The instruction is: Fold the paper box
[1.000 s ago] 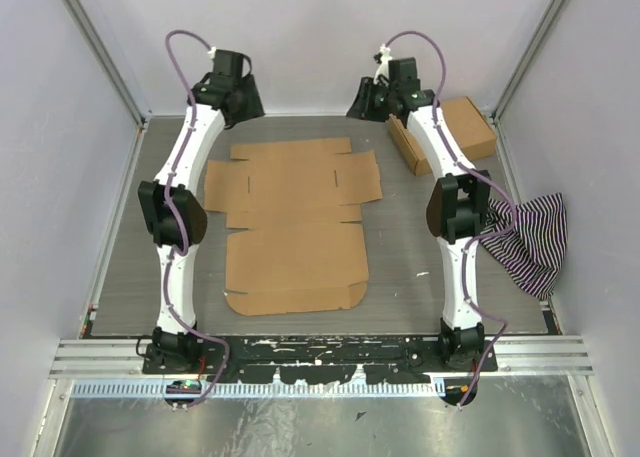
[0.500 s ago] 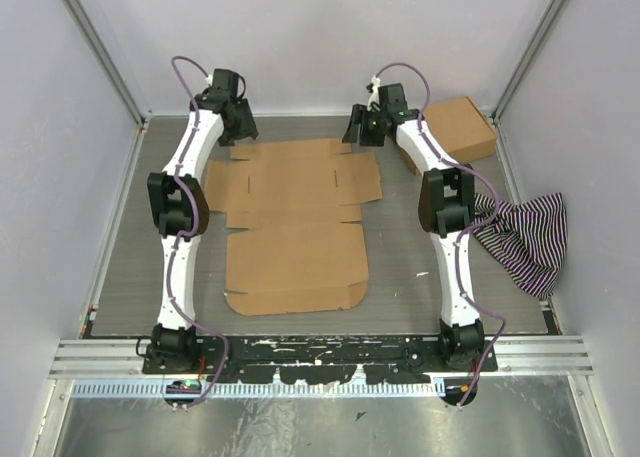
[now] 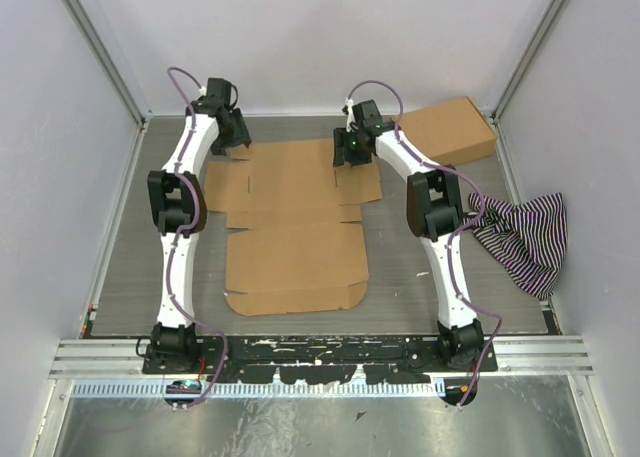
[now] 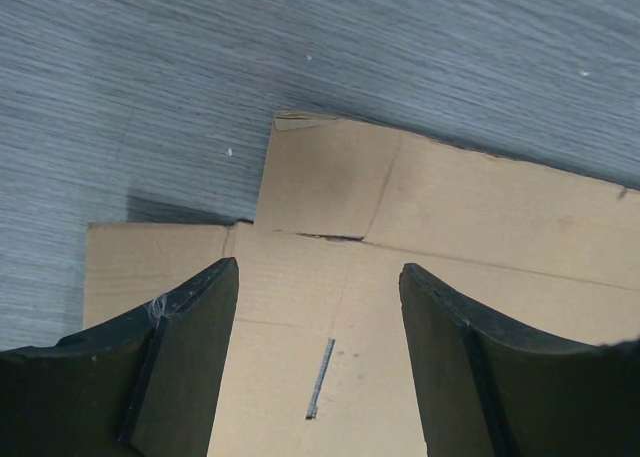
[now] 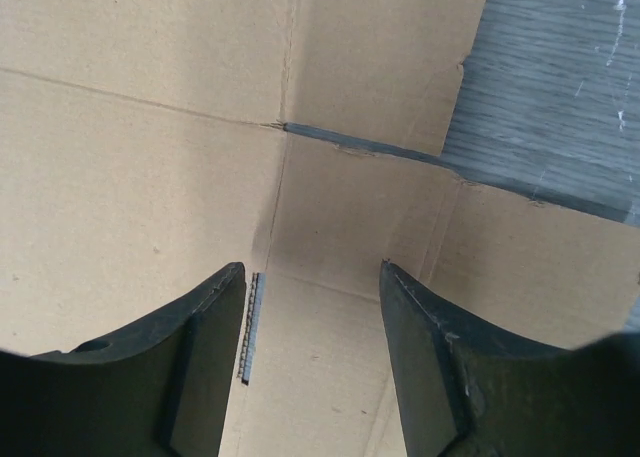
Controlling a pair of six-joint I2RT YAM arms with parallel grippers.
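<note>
Grey wood-grain table (image 3: 400, 277), closed in by pale walls, carries the paper box (image 3: 295, 247) at its middle. It lies flat and unfolded between your two arms, with its rounded-corner panel at the near end and its side flaps spread out toward the far end.

Your left gripper (image 3: 233, 137) is over the box's far-left corner. Its jaws are spread apart with nothing between them. In its wrist view the fingers (image 4: 190, 357) frame the cut where a flap meets the main panel, and a thin slit (image 4: 320, 379) lies between them.

Your right gripper (image 3: 346, 155) is over the far-right part of the box, by the notched flap. It is also spread wide and holds nothing. Its wrist view shows creased cardboard and another narrow slit (image 5: 250, 327) just beside the left finger.

You cannot tell from these views whether either set of fingertips touches the cardboard.

A compact brown carton (image 3: 450, 129) sits in the far right corner, apart from the box. A black-and-white striped cloth (image 3: 530, 239) is bunched against the right wall.
</note>
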